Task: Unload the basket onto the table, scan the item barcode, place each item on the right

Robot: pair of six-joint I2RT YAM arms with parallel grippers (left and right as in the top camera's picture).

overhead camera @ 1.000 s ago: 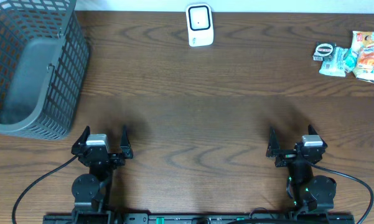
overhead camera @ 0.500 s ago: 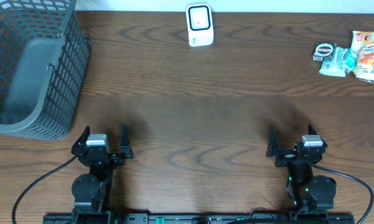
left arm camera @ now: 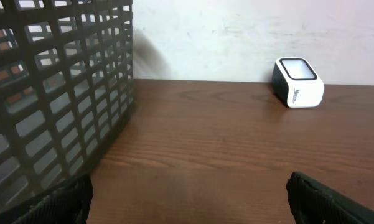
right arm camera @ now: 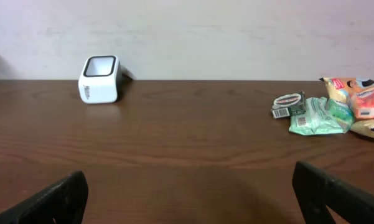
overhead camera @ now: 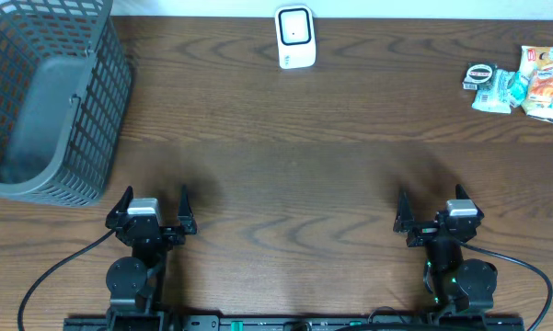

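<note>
Items for scanning: a loose cluster of small packets at the far right corner of the table (overhead camera: 304, 147). From the overhead:
- a small pack with a round black-and-white label (overhead camera: 479, 74) on the cluster's left side, a barcode visible on it in the right wrist view (right arm camera: 286, 104)
- a green pouch (overhead camera: 499, 91) touching it, just to its right
- orange and red snack packets (overhead camera: 547, 85) beyond that, running to the right edge; print too small to read

Nothing holds or touches any of them.

Barcode scanner (overhead camera: 295, 37) – a white block with a dark-framed pale window – sits at the far edge, about midway along it and well apart from the packets. The left wrist view shows it to the right (left arm camera: 298, 82), the right wrist view to the left (right arm camera: 100, 79).

Grey plastic mesh basket (overhead camera: 46, 101) fills the far left corner, its wall close in the left wrist view (left arm camera: 56, 93).

Left gripper (overhead camera: 156, 196) sits at the near edge, left of centre, jaws spread wide and gripping nothing; only its dark fingertips (left arm camera: 56, 202) show in the bottom corners of its own camera.

Right gripper (overhead camera: 430, 197) sits at the near edge, right of centre – likewise fully spread and empty, fingertips (right arm camera: 336, 194) at the bottom corners of its view. Bare wood lies between the two
</note>
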